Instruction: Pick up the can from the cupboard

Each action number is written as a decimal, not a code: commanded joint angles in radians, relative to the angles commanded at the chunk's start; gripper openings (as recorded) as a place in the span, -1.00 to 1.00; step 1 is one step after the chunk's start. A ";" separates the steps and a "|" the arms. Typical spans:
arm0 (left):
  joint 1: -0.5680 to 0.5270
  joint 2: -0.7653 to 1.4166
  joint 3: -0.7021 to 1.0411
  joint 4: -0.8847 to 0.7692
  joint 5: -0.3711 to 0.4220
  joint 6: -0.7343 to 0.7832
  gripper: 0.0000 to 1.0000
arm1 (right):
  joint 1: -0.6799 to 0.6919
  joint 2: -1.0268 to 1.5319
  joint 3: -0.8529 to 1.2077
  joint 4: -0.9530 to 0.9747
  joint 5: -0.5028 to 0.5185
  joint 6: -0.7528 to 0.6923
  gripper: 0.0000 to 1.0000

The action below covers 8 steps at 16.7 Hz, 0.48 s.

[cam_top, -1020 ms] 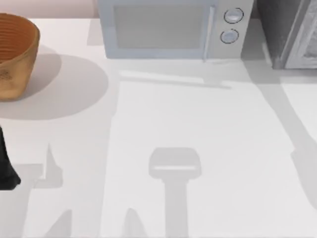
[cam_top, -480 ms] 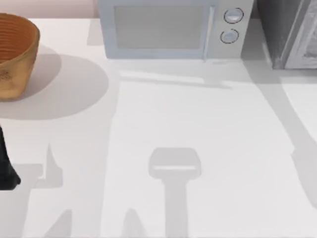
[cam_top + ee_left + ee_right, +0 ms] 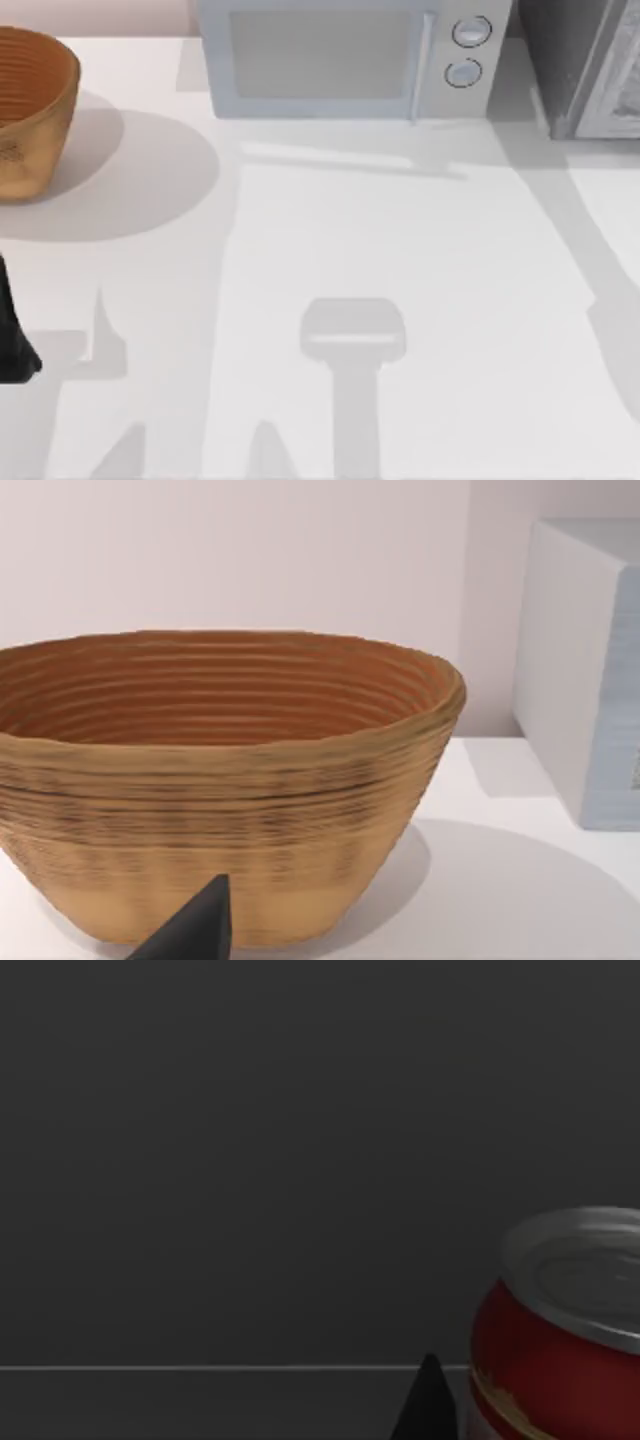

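The can stands upright inside the dark cupboard at two o'clock on the bench, close before the right wrist camera and not yet grasped, so reach, grip and lift remain; I cannot tell either arm's fingers' spread.

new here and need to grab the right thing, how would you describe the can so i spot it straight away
Start at the dark grey speckled cupboard in the table's far right corner, beside the white microwave. The right wrist view looks into a dark grey interior, and there the can stands upright. It is red with a silver top, the one bright thing against plain dark walls.
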 joint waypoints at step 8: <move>0.000 0.000 0.000 0.000 0.000 0.000 1.00 | 0.013 -0.017 -0.007 -0.015 0.009 0.001 -1.00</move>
